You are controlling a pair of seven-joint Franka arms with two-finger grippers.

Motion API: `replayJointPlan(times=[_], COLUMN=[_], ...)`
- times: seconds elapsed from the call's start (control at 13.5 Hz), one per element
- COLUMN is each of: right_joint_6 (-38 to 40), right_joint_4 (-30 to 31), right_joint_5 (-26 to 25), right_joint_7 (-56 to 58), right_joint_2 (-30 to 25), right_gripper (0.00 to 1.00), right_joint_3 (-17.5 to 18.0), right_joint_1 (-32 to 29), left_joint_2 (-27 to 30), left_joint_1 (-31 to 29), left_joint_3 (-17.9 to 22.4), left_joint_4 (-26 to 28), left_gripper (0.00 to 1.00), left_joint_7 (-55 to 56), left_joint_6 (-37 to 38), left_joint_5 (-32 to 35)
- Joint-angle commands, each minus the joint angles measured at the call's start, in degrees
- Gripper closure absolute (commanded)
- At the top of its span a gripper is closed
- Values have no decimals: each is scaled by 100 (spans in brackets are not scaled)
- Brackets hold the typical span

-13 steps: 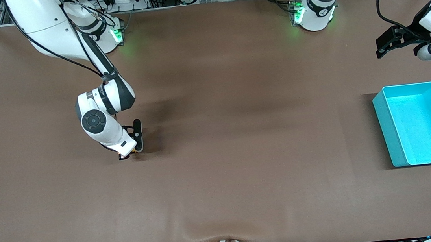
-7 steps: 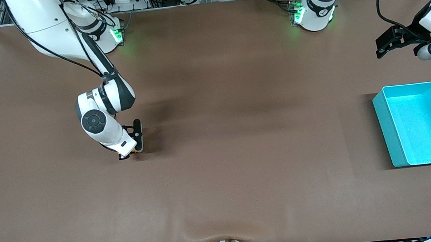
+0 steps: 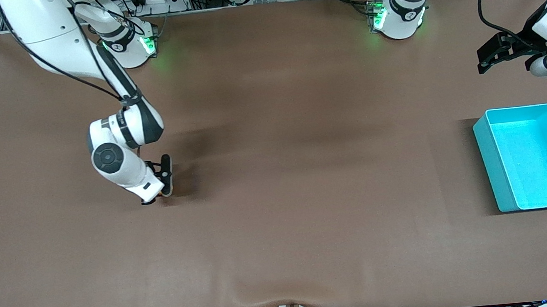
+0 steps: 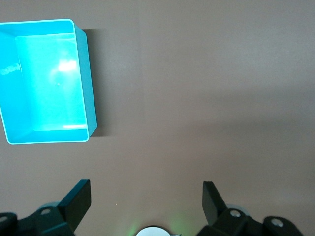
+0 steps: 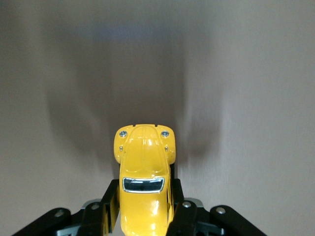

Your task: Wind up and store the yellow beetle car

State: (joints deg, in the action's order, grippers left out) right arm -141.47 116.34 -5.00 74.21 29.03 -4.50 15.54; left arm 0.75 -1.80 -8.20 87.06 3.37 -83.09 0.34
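Right end effector point(image 5: 142, 216), clamped on the yellow beetle car point(image 5: 144, 182) low over the surface point(image 3: 278, 198): keep wheels pressed down, drag straight back; left end effector point(image 4: 145, 199) waits open.

Glossy yellow beetle car point(image 5: 143, 184), matt table point(image 3: 309, 210)

Bin point(image 3: 535, 158) on the worktop point(image 3: 307, 195) at the left arm's end, beetle car point(image 5: 143, 182) in the right pincer point(image 5: 142, 209) low at the right arm's end, left pincer point(image 4: 145, 201) near the bin
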Motion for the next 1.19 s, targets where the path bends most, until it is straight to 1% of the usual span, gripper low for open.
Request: replayJointPlan(times=[0.0, 0.15, 0.37, 0.82, 0.97, 1.11], right_joint_6=[-135, -292, -1161, -1146, -1146, -1137], right_joint_4=[134, 239, 765, 829, 802, 785], right_joint_5=[-133, -159, -159, -159, -159, -159], right_joint_7=[426, 830, 1472, 2298, 2467, 2476], right_joint_2=[112, 121, 130, 173, 173, 173], right_gripper=[99, 99, 100, 100, 96, 94], right_joint_3=[29, 11, 20, 28, 28, 28], right_joint_1=[-401, -752, -1288, -2431, -2678, -2845], left_joint_2=[83, 83, 83, 83, 83, 83], left_joint_1=[-49, -49, -49, -49, -49, -49], left_joint_3=[-33, -33, -33, -33, -33, -33], left_joint_4=[13, 13, 13, 13, 13, 13], left_gripper=[0, 0, 0, 0, 0, 0], left_joint_7=[-47, -47, -47, -47, -47, -47], left_joint_6=[39, 39, 39, 39, 39, 39], left_joint_5=[-8, -8, -8, -8, 1, -8])
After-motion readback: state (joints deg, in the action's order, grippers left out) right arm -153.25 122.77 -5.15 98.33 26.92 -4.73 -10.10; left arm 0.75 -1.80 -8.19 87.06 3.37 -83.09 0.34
